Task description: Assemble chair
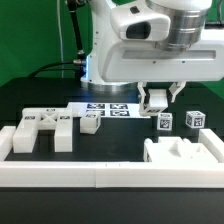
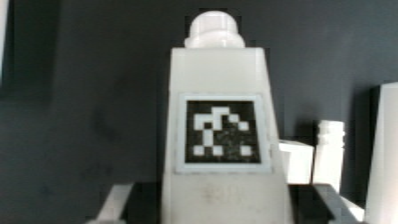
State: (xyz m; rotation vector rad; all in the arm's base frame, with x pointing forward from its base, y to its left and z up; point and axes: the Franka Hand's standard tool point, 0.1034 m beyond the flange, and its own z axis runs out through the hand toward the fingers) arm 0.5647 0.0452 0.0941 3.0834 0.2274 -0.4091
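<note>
One post [image 2: 224,110] | gripper [image 1: 158,100] jaws clamped on its sides | long axis ran crosswise to their closing line, peg end forward | held just beside marker board [image 1: 105,108]

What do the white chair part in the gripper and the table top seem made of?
The chair part: probably plastic; matte white, uniform, crisp edges, rounded peg. The table top: unclear, perhaps black cloth or mat; dull, no reflections.
</note>
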